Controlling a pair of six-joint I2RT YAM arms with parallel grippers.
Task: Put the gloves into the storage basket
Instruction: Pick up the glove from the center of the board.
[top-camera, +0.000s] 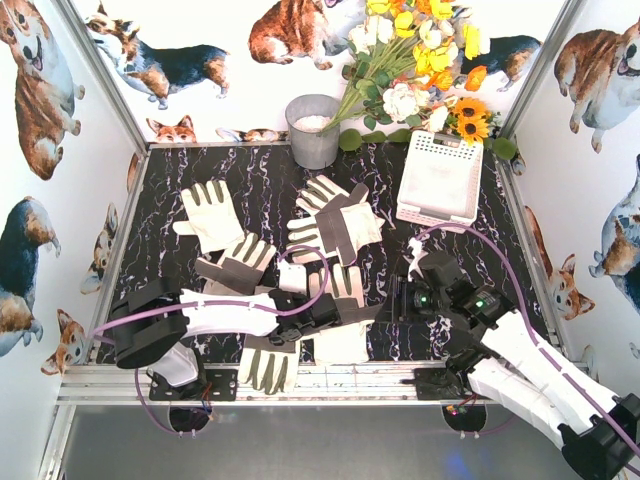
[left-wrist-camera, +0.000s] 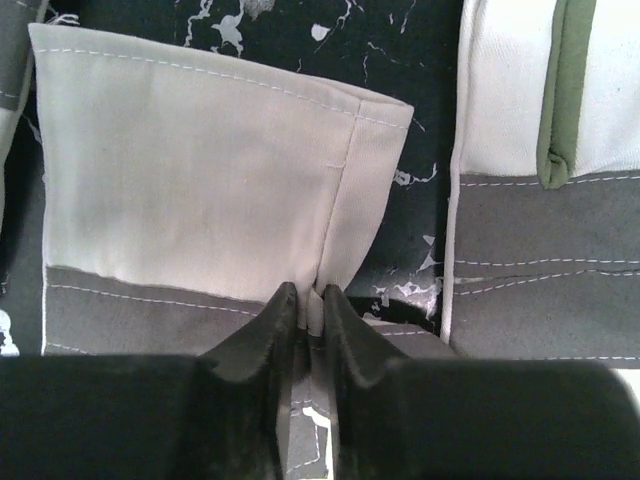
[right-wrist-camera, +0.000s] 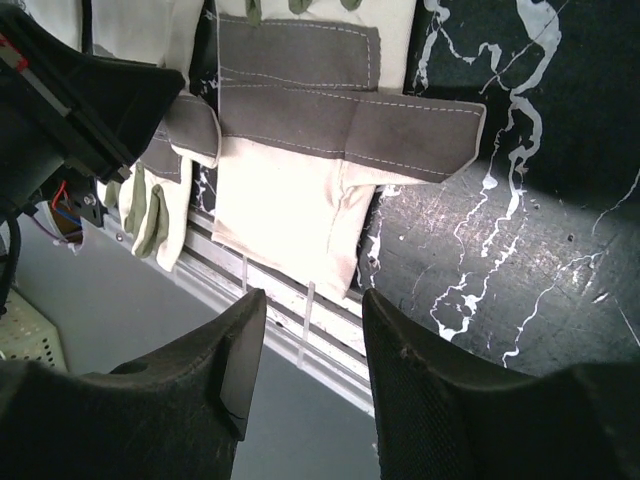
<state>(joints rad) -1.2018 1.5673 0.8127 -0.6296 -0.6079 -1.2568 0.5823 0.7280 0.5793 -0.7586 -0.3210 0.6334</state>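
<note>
Several cream-white gloves with grey patches lie scattered over the black marbled table (top-camera: 250, 170). My left gripper (top-camera: 322, 312) is low at the front middle. In the left wrist view the gripper (left-wrist-camera: 310, 296) is shut on a pinched fold of a glove (left-wrist-camera: 200, 170), where its cream cuff meets the grey band. That glove (top-camera: 343, 343) lies flat near the front rail. My right gripper (top-camera: 405, 298) hovers just right of it, and its jaws (right-wrist-camera: 315, 310) are open and hold nothing. Another glove (right-wrist-camera: 300, 190) lies ahead of them. The white storage basket (top-camera: 440, 180) stands at the back right.
A grey metal bucket (top-camera: 313, 128) stands at the back centre beside a bunch of flowers (top-camera: 420, 60). More gloves lie at the left (top-camera: 210, 215), in the centre (top-camera: 340, 220) and at the front (top-camera: 268, 362). Another glove (left-wrist-camera: 540, 250) lies right beside the held one. The metal front rail (right-wrist-camera: 300, 300) borders the table.
</note>
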